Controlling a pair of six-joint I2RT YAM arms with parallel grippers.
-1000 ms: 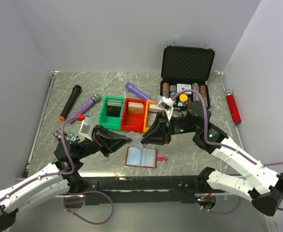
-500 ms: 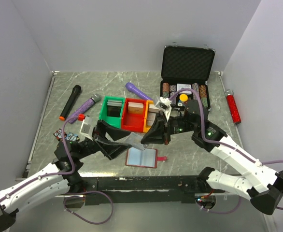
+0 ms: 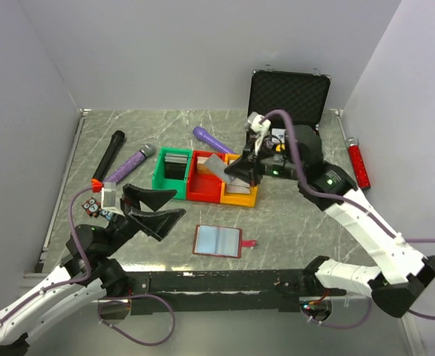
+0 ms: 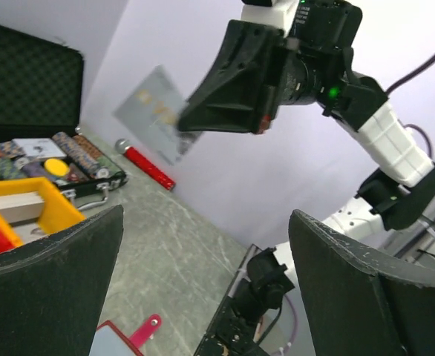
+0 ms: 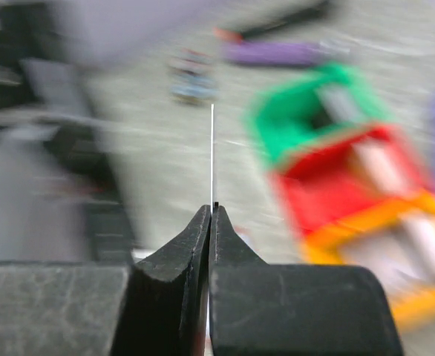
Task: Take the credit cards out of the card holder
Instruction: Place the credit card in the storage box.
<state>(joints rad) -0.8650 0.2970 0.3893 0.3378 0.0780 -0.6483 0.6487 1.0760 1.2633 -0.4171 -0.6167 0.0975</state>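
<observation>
The left gripper (image 3: 177, 204) no longer meets the right one above the card holder (image 3: 217, 241): it is drawn back to the left and nearer its base, and its fingers (image 4: 50, 289), closed a second ago, now stand wide apart with nothing between them. The grey card (image 3: 216, 165) that was passed between the two grippers is now in the right gripper (image 3: 229, 174) alone, pinched by its edge between closed fingers. The right arm is swung away to the far side, so the card now hangs tilted over the red bin (image 3: 203, 185) and yellow bin (image 3: 240, 197), well clear of the worktop (image 3: 306, 230).
</observation>
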